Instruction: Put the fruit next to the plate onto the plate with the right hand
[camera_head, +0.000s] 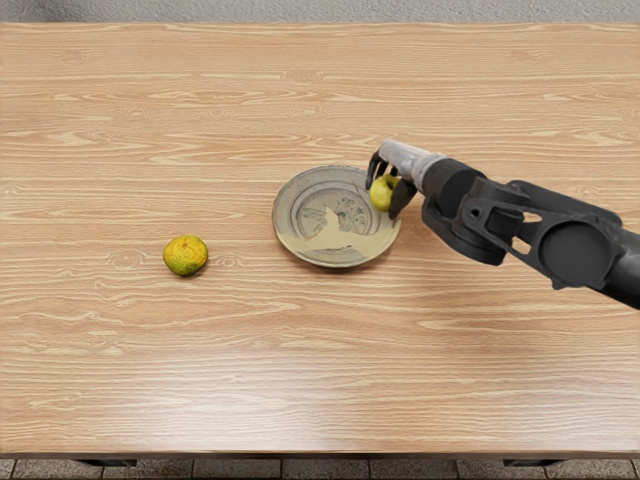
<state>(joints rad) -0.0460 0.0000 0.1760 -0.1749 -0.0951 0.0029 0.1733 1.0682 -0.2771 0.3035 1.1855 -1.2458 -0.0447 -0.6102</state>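
A round grey-beige plate (330, 222) lies near the middle of the wooden table. My right hand (388, 180) reaches in from the right edge and its fingers are curled around a small yellow-green fruit (381, 193), held over the plate's right rim. The dark fingers hide part of the fruit. I cannot tell whether the fruit touches the plate. A second fruit, an orange-green citrus (186, 254), sits on the table well left of the plate.
The wooden table (320, 380) spans the whole view, with its front edge near the bottom. My right forearm (540, 235) crosses the table's right side.
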